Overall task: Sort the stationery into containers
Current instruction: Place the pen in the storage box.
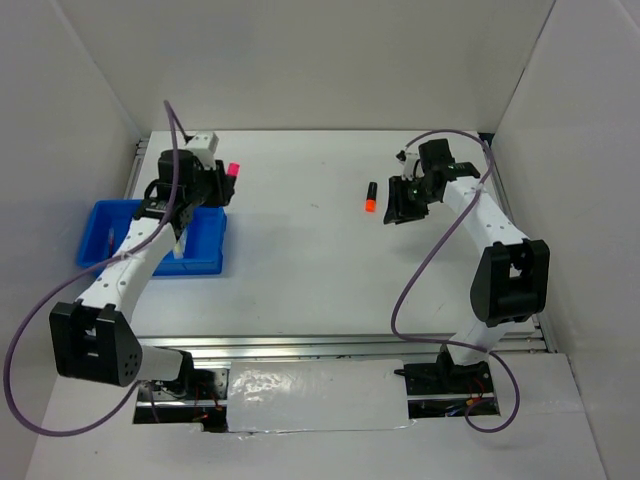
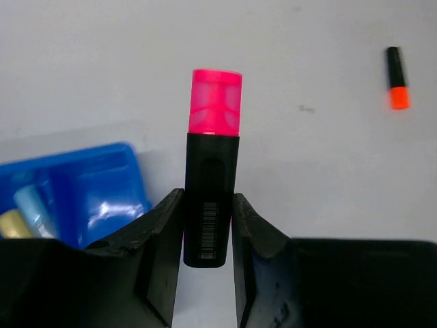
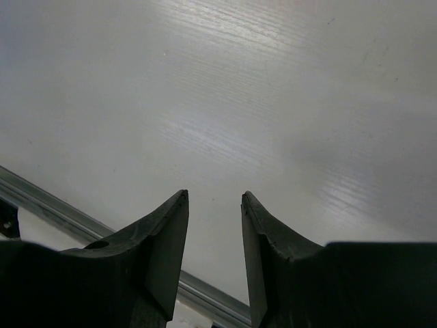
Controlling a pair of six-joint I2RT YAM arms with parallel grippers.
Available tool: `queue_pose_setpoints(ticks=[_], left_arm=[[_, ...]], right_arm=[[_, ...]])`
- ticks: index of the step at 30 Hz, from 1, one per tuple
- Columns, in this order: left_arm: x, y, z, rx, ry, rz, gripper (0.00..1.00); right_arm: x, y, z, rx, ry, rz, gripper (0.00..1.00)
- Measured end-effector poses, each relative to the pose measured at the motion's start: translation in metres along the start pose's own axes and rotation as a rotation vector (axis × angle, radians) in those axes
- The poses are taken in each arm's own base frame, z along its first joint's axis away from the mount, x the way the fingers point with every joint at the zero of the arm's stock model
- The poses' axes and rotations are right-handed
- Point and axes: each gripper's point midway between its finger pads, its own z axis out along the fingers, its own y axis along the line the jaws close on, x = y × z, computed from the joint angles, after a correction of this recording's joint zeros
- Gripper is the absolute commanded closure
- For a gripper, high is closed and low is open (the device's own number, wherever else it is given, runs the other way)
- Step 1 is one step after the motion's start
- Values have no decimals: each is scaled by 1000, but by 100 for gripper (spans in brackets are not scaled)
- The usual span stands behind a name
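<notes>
My left gripper (image 2: 208,205) is shut on the pink marker (image 2: 212,171), black body and pink cap, cap pointing away; it also shows in the top view (image 1: 231,171) just beyond the blue tray (image 1: 105,222). The tray's corner (image 2: 130,164) shows in the left wrist view, with a light blue marker (image 2: 31,205) and a pale yellow marker (image 2: 12,224) in it. An orange-black marker (image 1: 369,196) lies on the table, also in the left wrist view (image 2: 397,77). My right gripper (image 1: 400,205) is open and empty (image 3: 215,201), just right of that marker.
White walls enclose the table on the left, back and right. A metal rail (image 3: 68,215) runs along the table edge in the right wrist view. The tray sits at the left, under my left arm.
</notes>
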Motion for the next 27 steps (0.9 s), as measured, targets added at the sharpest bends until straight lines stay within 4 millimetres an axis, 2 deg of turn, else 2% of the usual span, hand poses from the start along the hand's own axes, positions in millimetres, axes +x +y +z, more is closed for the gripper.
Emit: queue_pose_setpoints(ticks=[4, 6, 9, 11, 13, 14, 16, 21, 22, 25, 26, 27], left_arm=[[31, 48, -17, -136, 58, -75, 100], [53, 63, -24, -181, 107, -110, 100], [80, 69, -32, -202, 163, -134, 100], [90, 69, -35, -204, 180, -137, 100], [97, 70, -37, -209, 190, -141, 100], [100, 72, -38, -213, 194, -144, 94], [103, 77, -39, -226, 199, -154, 90], [113, 97, -38, -275, 221, -189, 88], [117, 101, -37, -284, 232, -198, 86], [128, 111, -32, -296, 268, -223, 60], [132, 112, -30, -294, 280, -228, 47], [135, 113, -28, -290, 293, -229, 41]], right_arm=[[-4, -4, 1, 29, -15, 14, 56], [-7, -5, 0, 40, -22, 18, 56], [-15, -4, -1, 44, -37, 19, 56], [-20, -3, 0, 44, -46, 20, 56], [-21, -4, 2, 47, -48, 18, 56], [-21, -4, 3, 49, -45, 20, 56], [-20, -5, 5, 51, -41, 23, 56], [-19, -7, 8, 57, -32, 30, 56], [-20, -8, 9, 58, -30, 31, 56], [-23, -9, 12, 61, -30, 35, 56], [-25, -9, 13, 62, -32, 37, 56], [-28, -9, 14, 63, -35, 39, 56]])
